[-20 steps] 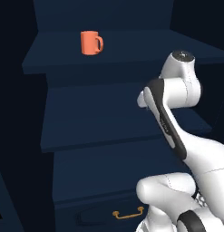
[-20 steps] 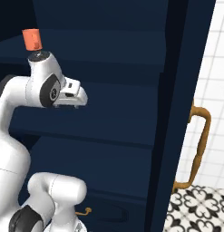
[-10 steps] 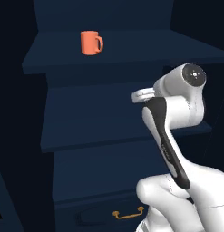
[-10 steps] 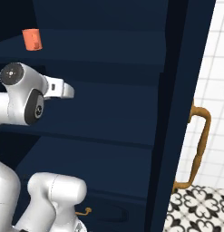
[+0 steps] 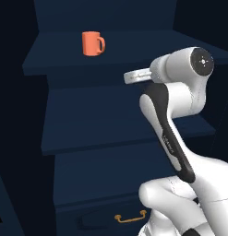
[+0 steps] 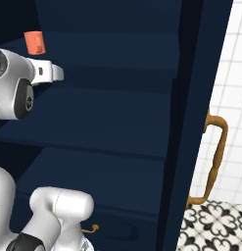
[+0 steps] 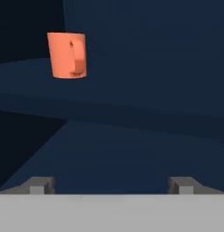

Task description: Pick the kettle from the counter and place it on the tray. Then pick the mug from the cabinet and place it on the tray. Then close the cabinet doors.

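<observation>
Glossy white rounded arm [image 5: 173, 92] segments with dark joint bands and round caps.

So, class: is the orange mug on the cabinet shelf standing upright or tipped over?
Upright. The mug stands on its base on an upper shelf of the cabinet, sides vertical, its loop handle out to one side in the left base view.

A white tiled wall [image 6: 230, 73] meets a black-and-white patterned floor [image 6: 213, 228] at right.

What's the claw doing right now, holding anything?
Claw: open and empty, its tips spread wide; the plain orange cylindrical mug stands untouched on the dark navy cabinet shelf ahead.
</observation>
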